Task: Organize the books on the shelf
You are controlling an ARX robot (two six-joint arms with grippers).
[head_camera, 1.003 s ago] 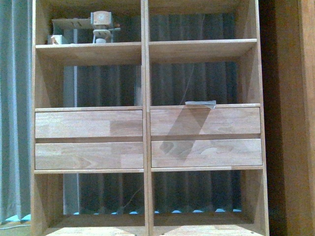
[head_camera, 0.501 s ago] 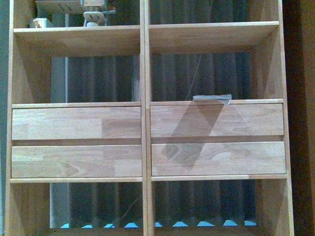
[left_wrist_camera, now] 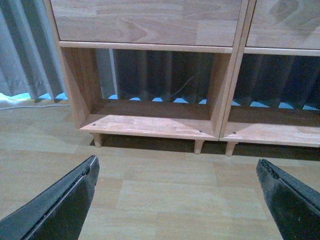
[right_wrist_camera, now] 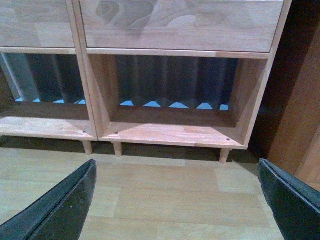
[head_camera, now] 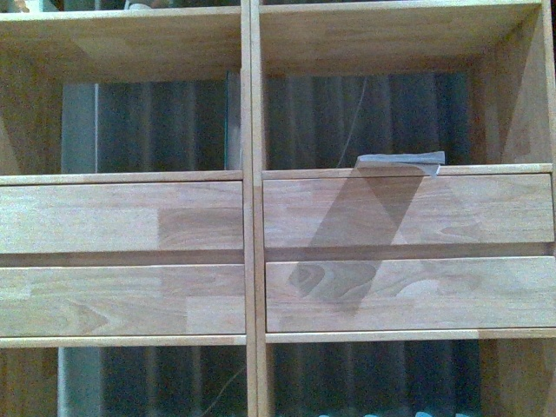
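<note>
One thin book (head_camera: 401,160) lies flat in the right-hand cubby just above the drawers. It sits at the front edge of that board, nearer the middle upright than the outer wall, and one corner hangs a little over the lip. It looks pale grey here and its cover print cannot be made out. Its shadow falls across the two drawer fronts (head_camera: 408,211) beneath it.

In the left-hand cubby at the same height, a very slim book (head_camera: 231,120) with a teal-looking edge stands upright against the middle upright. It is too thin to read more from it.

The shelf (head_camera: 251,261) fills the front view: light wood, two columns, four drawer fronts across the middle and open cubbies above and below. A dark pleated curtain (head_camera: 156,126) shows through its open back. In the wrist views the bottom cubbies hold nothing, and the shelf stands on short round legs (left_wrist_camera: 198,146) on a pale wood floor (left_wrist_camera: 150,195). A darker wooden cabinet (right_wrist_camera: 300,115) stands just beside the shelf's right wall.

The left tool (left_wrist_camera: 176,166) hangs low in front of the bottom left cubby, released, its black fingers (left_wrist_camera: 75,195) spread wide with nothing between them. The right tool (right_wrist_camera: 177,166) hangs before the bottom right cubby, likewise released and spread wide.
</note>
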